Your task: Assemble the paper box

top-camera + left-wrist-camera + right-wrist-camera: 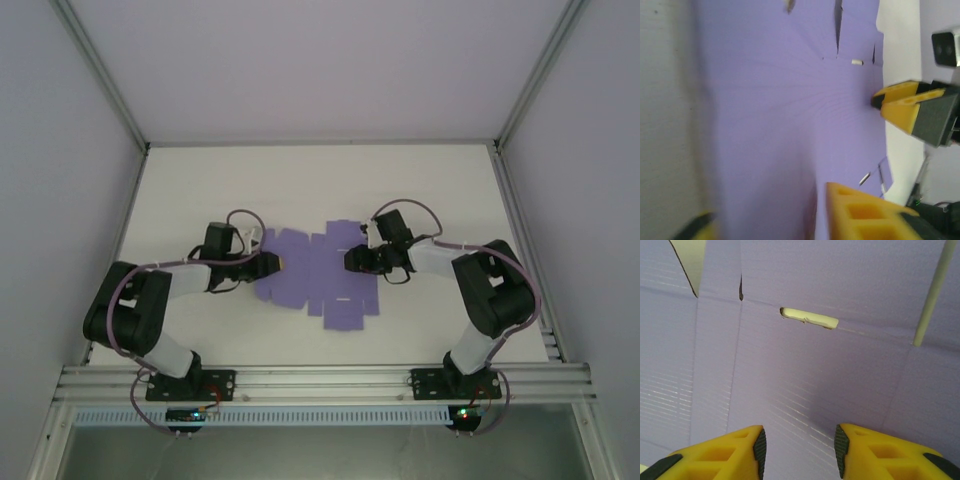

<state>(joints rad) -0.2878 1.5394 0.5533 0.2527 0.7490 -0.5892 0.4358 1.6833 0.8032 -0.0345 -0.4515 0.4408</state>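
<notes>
The paper box (318, 280), a lavender-purple die-cut card sheet, is lying flat on the white table (200, 190) between the 2 arms; by judgement, the first fold is being prepared. The right gripper (352, 260) is being held over its right side, fingers (735, 452) apart. The left gripper (278, 263) is being held at its left edge; whether it is clamping cannot be told. Next, 1 flap is probably being called for, lifted along a crease.
</notes>
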